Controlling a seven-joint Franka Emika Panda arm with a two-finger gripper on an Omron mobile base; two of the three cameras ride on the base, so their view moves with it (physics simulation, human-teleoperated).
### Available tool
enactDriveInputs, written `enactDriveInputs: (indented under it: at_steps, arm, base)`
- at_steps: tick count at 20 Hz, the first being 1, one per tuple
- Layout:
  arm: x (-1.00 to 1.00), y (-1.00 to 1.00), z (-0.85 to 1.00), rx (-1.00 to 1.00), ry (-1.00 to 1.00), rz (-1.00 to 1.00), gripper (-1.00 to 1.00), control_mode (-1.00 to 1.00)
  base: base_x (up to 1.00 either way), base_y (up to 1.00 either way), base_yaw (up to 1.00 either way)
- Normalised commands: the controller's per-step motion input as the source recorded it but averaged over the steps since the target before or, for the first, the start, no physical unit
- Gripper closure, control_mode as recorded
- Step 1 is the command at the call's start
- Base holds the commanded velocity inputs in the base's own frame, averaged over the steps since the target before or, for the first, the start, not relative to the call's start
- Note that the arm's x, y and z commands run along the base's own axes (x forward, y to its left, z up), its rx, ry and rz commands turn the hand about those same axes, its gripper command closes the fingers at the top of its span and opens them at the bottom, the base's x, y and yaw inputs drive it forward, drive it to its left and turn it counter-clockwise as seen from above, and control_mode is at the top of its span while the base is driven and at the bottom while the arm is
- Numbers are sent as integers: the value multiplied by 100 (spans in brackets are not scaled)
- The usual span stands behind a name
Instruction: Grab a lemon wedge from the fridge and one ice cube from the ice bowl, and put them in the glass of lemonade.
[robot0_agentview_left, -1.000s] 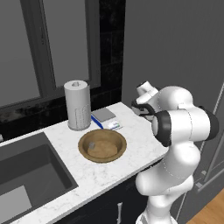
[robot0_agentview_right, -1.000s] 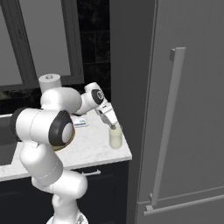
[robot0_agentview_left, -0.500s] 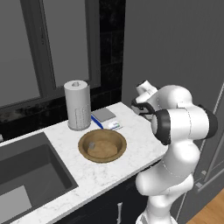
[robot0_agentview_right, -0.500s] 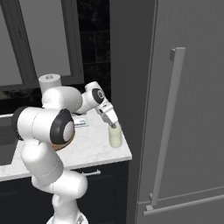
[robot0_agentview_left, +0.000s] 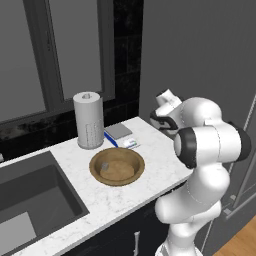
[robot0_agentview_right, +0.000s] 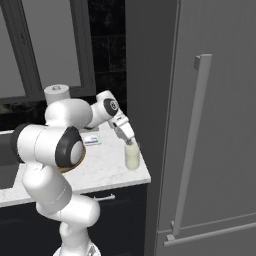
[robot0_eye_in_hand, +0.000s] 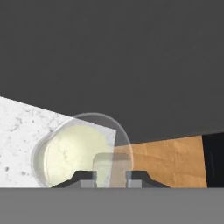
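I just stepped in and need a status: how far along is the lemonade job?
In hand: the gripper holds an ice cube right above the glass of lemonade, not yet dropped. One cube remains in the ice bowl. Left: the lemon wedge; the fridge is closed, and no wedge is visible in the glass.
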Motion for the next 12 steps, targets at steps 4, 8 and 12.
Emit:
enactDriveInputs:
  at_steps: [4,8,12]
  arm:
    - [-2,-2,3,0,0,0,100,-100]
    - [0,-5,-7,0,1,0,100,-100]
    - [0,0,-4,0,0,0,-100,-100]
  base:
    - [0,0,0]
    - [0,0,0]
    - [0,0,0]
